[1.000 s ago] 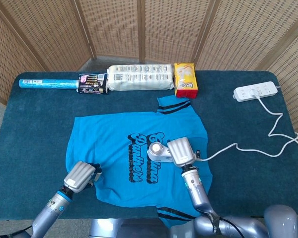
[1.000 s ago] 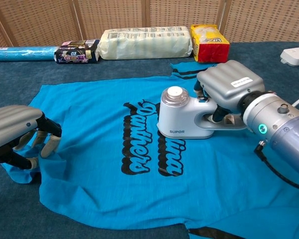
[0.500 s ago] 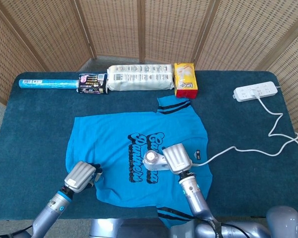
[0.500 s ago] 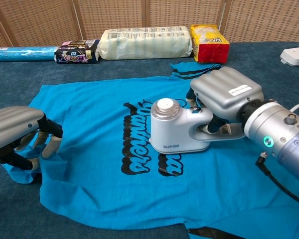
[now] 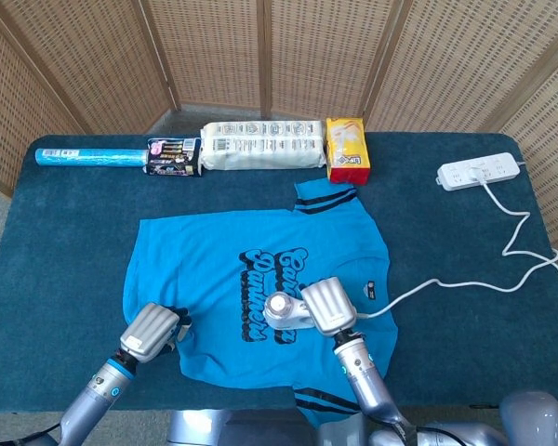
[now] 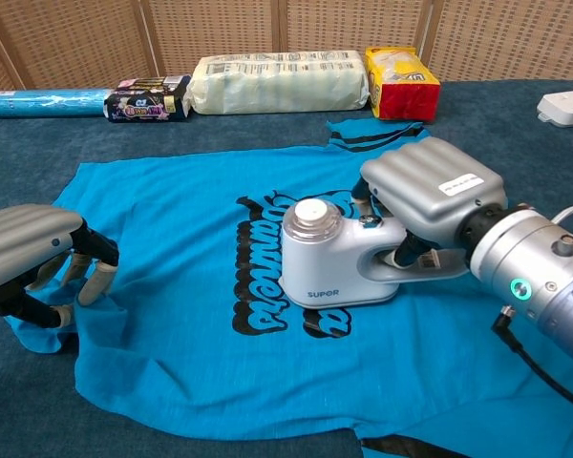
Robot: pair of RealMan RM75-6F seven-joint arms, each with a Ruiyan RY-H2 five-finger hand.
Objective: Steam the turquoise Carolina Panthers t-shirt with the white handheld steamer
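Note:
The turquoise t-shirt (image 5: 205, 260) (image 6: 181, 239) lies flat on the table, its black lettering facing up. My right hand (image 5: 327, 305) (image 6: 430, 196) grips the handle of the white steamer (image 5: 284, 311) (image 6: 329, 262), which sits on the shirt over the near end of the lettering. A white cord (image 5: 428, 279) trails from the steamer to the right. My left hand (image 5: 152, 330) (image 6: 29, 262) pinches the shirt's near left corner, fingers curled onto the cloth.
A white power strip (image 5: 479, 171) lies at the far right. Along the back edge sit a blue roll (image 5: 88, 157), a dark packet (image 5: 174, 156), a long white pack (image 5: 260, 146) and a yellow-red box (image 5: 347, 148). A wicker screen stands behind the table.
My right hand has slid the steamer toward the near edge and a little left, from the middle of the lettering to its near end. The left hand has stayed put.

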